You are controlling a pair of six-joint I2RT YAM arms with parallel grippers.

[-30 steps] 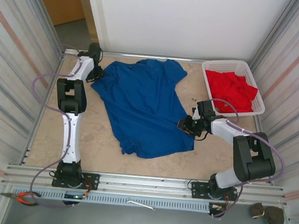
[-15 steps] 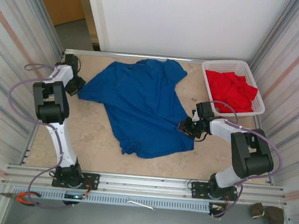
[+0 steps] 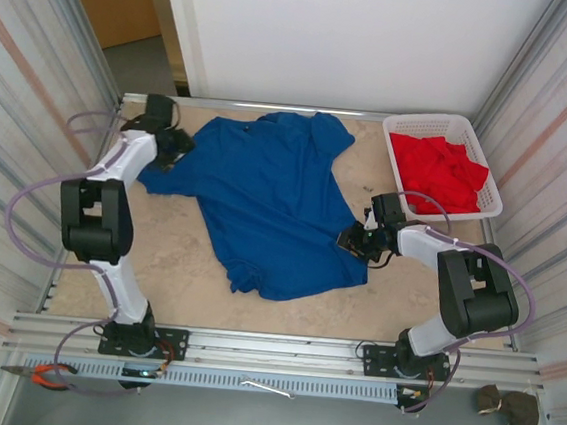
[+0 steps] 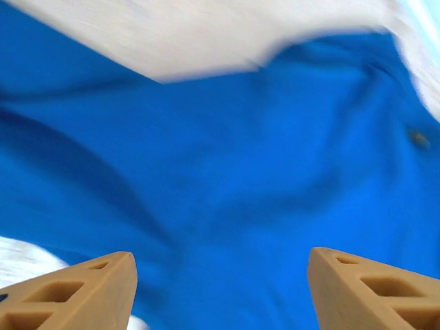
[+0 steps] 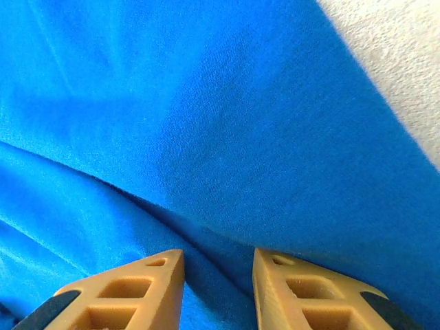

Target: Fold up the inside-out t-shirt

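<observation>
The beige, speckled surface [image 3: 182, 278] carries two things. A royal-blue t-shirt [image 3: 265, 201] lies spread out over its middle, collar close to the far edge, one sleeve drawn out toward the left edge, and the hem rumpled toward the near edge. A white basket [image 3: 425, 118] sits in the far right corner, apart from the shirt.

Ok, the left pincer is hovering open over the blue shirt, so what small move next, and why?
Probably lower the left pincer onto the t-shirt at its far-left sleeve and close. Its jaws stand wide apart above the blue cloth with nothing between them. The right pincer sits on the opposite edge, jaws narrow over a crease; whether it grips is unclear.
</observation>
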